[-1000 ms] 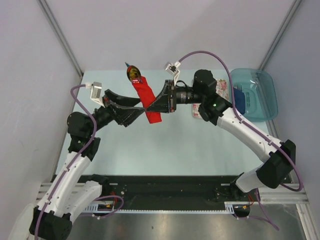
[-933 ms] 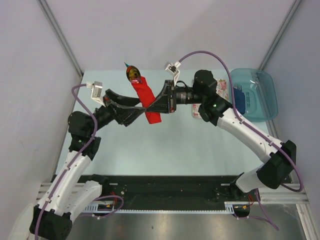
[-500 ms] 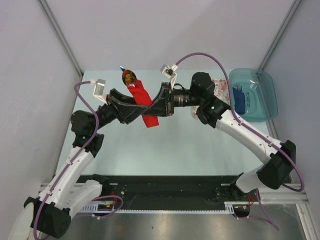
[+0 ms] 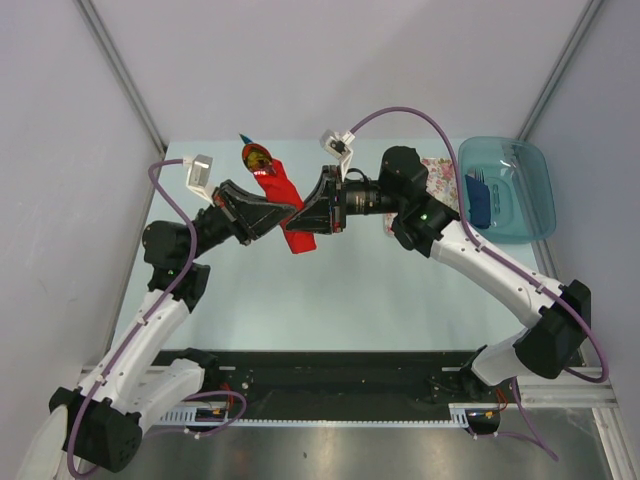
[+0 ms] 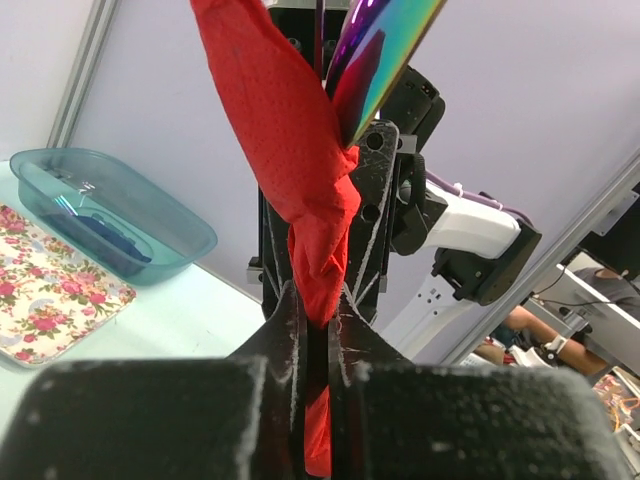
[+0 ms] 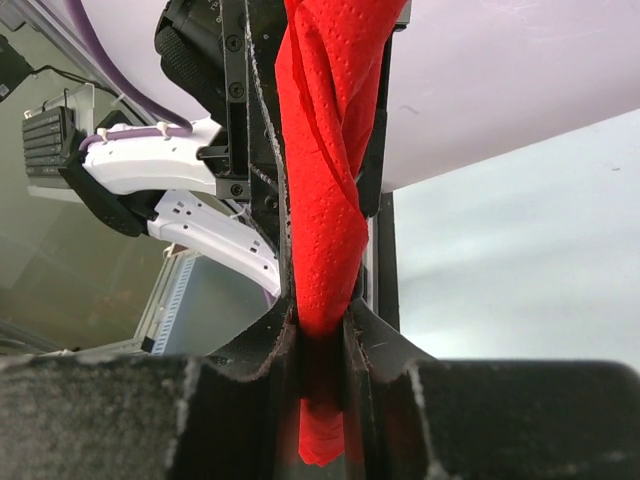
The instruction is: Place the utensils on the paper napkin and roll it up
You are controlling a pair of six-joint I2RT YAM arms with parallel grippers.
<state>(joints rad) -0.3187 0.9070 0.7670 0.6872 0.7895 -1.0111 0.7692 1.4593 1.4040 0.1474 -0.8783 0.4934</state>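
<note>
Well along, by the look of it: paper napkin (image 4: 279, 186) already wound into a twisted tube around the utensils (image 4: 256, 157), gold spoon head and a shiny iridescent tip poking out of the far end. Held in the air above the far-left part of the surface (image 4: 350, 290), tilted, touching nothing below. Pinched from both sides: left fingers (image 5: 288, 335) closed to a narrow slit on the roll's lower part, right fingers (image 6: 280, 345) likewise clamped on it, facing the left ones. Left to do, probably: tighten the loose twist, tuck the hanging tail, set the roll down. Off to the right, a floral-print napkin (image 4: 444, 178) and a teal bin (image 4: 510, 195) holding something blue, both well apart from the roll. Nothing in the way but the two arms crowding each other.
</note>
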